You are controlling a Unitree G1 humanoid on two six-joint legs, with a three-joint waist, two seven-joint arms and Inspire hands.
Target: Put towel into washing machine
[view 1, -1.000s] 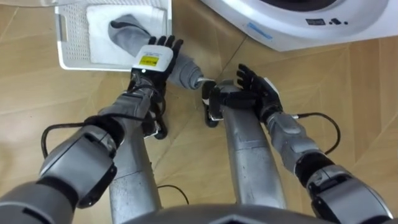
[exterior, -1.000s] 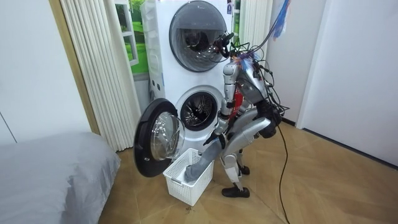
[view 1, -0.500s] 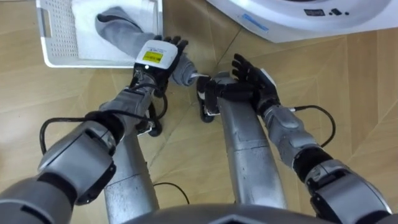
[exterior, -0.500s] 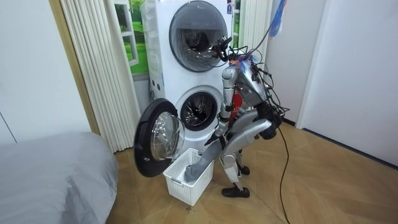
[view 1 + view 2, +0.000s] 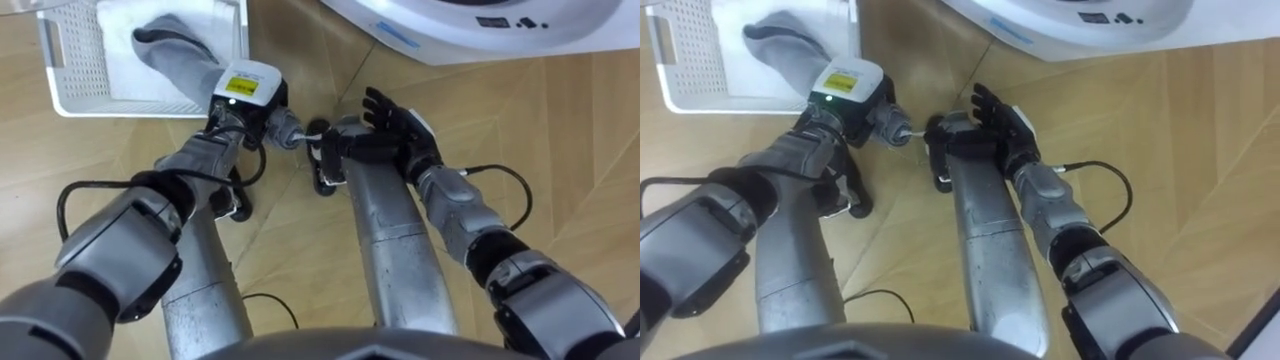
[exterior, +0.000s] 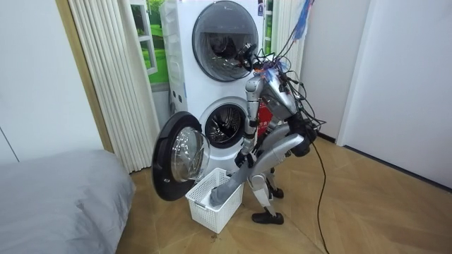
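The washing machine [image 6: 224, 127] is standing with its door [image 6: 178, 156] hanging open and its drum appearing empty, so the loading is not yet done. The robot is bending over the white basket [image 5: 70, 62], which is sitting on the floor just beside that door. The grey towel [image 5: 175, 55] is lying partly inside, trailing out over the basket's corner nearest the robot. The left robot hand [image 5: 244, 88] is closing on the towel's free end. The right robot hand [image 5: 395, 130] is hovering nearby, fingers spread, holding nothing. Lifting the towel clear and carrying it to the drum are left to do.
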